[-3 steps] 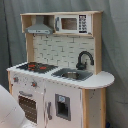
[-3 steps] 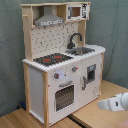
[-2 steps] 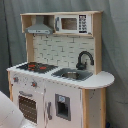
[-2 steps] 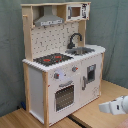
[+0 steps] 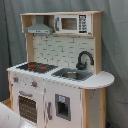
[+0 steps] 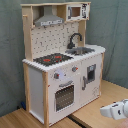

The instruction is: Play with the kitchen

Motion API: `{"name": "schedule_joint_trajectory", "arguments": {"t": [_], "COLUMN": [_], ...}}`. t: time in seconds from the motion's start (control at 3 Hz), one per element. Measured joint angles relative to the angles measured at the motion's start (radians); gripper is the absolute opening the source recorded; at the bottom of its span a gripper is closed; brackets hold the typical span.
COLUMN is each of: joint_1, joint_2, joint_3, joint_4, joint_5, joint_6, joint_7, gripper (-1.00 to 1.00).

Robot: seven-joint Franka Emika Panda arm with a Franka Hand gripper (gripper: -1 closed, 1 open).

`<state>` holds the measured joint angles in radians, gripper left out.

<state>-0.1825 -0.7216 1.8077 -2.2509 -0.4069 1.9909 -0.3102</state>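
Looks like nothing's happened yet: the kitchen sits untouched on the wooden floor, oven door closed, with the gripper low beside its front corner, can't tell if open or clenched.

A grey-green curtain hangs behind everything in both exterior views, falling in soft vertical folds and filling the far side of the scene from top to bottom. In the second exterior view, a light wooden floor of smooth boards runs across the near ground, with a dark seam crossing it at the near edge. The light is even and soft, with only faint shadows.
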Motion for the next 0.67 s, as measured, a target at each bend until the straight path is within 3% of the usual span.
{"name": "schedule_joint_trajectory", "arguments": {"t": [0.67], "joint_1": [0.052], "joint_2": [-0.147], "joint_3": [-0.028], "joint_4": [-0.075], "joint_5": [0.078], "joint_6": [0.086], "joint_7": [-0.082], "gripper": [1.00]}}
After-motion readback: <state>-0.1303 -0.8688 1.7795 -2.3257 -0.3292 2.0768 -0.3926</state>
